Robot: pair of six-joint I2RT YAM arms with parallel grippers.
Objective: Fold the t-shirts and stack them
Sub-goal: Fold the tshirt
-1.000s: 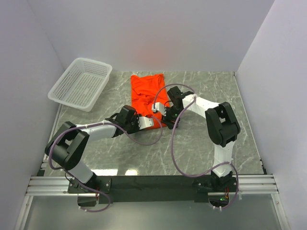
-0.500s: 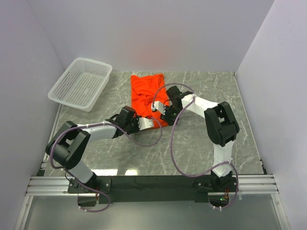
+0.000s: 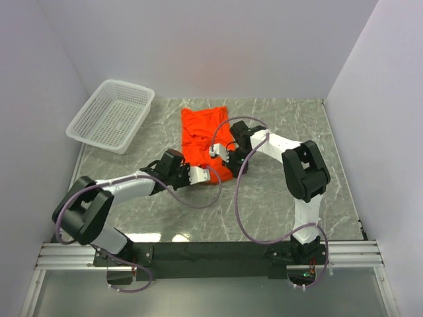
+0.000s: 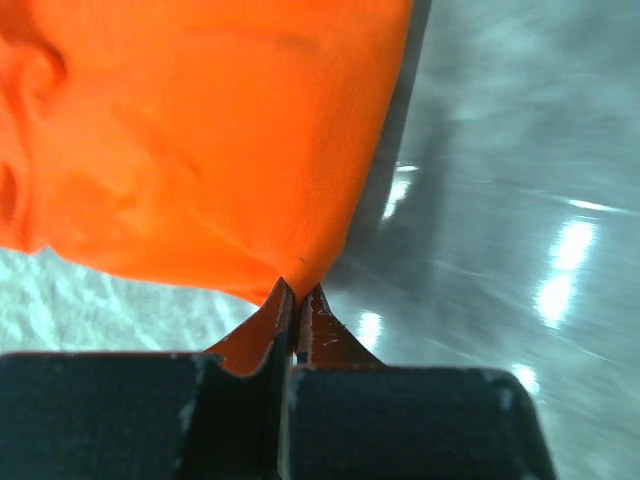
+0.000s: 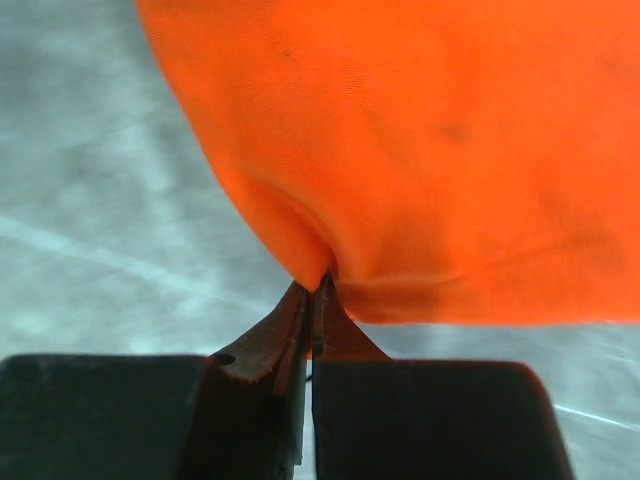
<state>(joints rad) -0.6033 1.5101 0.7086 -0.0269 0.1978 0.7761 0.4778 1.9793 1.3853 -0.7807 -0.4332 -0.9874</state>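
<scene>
The left jaws are pressed together with no gap showing between the tips, and a pointed corner of the orange-red t-shirt (image 4: 200,130) is pinched between them. In the left wrist view the cloth fans out from that pinch, upward and to the left of the jaws, and is wrinkled at its far left. Its straight edge runs up and away just right of the tips. Grey marbled tabletop (image 4: 500,200) lies beyond that edge on the right.

The right jaws are likewise closed to a thin line, nipping a small fold of the t-shirt (image 5: 420,150) at its edge. From the pinch the cloth spreads upward and mostly to the right of the jaws. The tabletop (image 5: 80,200) shows to their left.

From above, the left arm (image 3: 125,185) reaches in from the left and the right arm (image 3: 301,172) bends in from the right. The two sets of jaws sit near each other at the near end of the t-shirt (image 3: 198,132). The shirt lies as a narrow strip on the tabletop (image 3: 291,115), stretching away from both sets of jaws toward the back wall. A white mesh basket (image 3: 109,115) stands well apart, far to the left of the left jaws.
</scene>
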